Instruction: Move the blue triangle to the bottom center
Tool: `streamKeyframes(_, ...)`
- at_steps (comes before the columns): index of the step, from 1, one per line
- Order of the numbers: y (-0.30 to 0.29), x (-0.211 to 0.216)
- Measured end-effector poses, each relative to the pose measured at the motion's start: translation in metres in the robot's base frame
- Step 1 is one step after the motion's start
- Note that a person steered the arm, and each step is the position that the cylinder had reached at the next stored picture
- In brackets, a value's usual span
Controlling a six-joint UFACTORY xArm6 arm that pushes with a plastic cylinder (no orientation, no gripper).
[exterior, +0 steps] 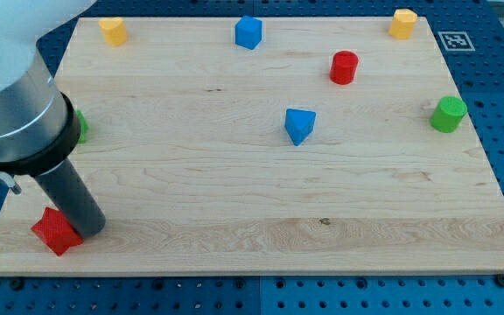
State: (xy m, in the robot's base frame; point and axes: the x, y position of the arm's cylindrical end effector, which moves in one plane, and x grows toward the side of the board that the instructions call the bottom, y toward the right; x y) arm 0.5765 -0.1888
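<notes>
Down at the view's bottom left, my tip (92, 229), a bare rod holding nothing, is touching the red star-like block (56, 232) on the pale wooden board (234, 210). Well apart, the blue triangle block (299, 125) is sitting near the board's middle.

Yellow block (112, 31) sits top left on the counter (234, 201); blue cube (248, 32) top centre; second yellow block (402, 24) top right; red cylinder (344, 67) below; green cylinder (449, 115) right edge; red block (54, 232) bottom left.
</notes>
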Motion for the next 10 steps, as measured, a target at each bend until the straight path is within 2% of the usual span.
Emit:
streamKeyframes(3,0.001,0.001)
streamKeyframes(5,0.001,0.028)
streamKeyframes(7,0.019,0.022)
streamKeyframes(9,0.055,-0.043)
streamKeyframes(10,0.082,-0.096)
